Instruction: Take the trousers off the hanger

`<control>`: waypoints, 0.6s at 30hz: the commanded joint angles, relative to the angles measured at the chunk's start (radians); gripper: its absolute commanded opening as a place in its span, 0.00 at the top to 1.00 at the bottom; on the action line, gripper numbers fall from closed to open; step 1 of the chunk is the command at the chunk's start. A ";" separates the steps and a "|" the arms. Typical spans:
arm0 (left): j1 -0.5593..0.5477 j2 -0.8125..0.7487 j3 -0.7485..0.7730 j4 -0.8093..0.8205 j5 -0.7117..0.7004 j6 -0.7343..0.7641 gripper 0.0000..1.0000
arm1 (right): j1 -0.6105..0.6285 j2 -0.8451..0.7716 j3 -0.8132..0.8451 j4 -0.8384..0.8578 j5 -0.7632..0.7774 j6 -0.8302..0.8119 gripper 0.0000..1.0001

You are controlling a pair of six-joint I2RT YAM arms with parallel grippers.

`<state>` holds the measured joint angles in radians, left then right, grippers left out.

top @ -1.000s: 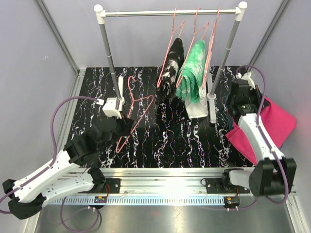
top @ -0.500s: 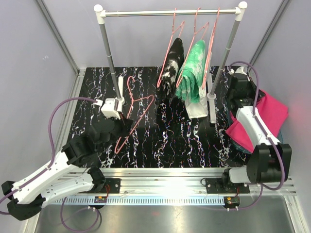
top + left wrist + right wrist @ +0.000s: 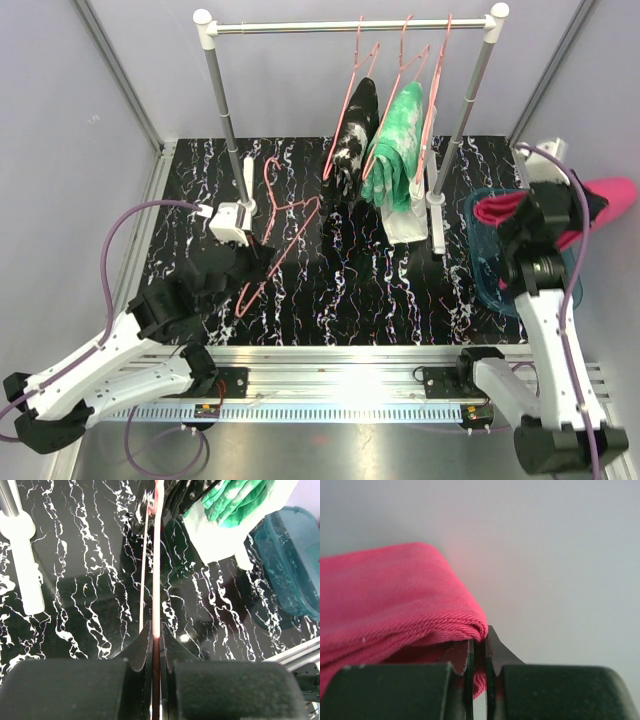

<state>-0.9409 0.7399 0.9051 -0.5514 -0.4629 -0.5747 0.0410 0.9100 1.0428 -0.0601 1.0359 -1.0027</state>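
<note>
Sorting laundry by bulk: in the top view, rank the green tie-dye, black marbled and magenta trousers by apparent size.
1. green tie-dye trousers
2. black marbled trousers, slightly narrower
Unranked: magenta trousers, bunched, with the right arm hiding their middle.

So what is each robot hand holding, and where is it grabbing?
The left gripper pinches the empty pink hanger by a stretch of its thin wire. The right gripper pinches the magenta trousers at a folded edge.
</note>
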 commanded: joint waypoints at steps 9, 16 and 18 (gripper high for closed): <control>-0.003 0.006 -0.038 0.111 0.075 -0.002 1.00 | -0.004 -0.224 -0.102 0.037 0.082 -0.177 1.00; -0.002 -0.028 -0.101 0.140 0.107 -0.016 1.00 | -0.033 -0.041 -0.239 0.169 0.006 -0.136 1.00; -0.002 -0.043 -0.117 0.134 0.106 -0.016 1.00 | -0.032 0.028 -0.263 0.247 -0.013 -0.102 1.00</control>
<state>-0.9409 0.7330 0.8017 -0.4915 -0.3790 -0.5774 0.0132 0.8406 0.8070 -0.0105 1.0939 -1.1213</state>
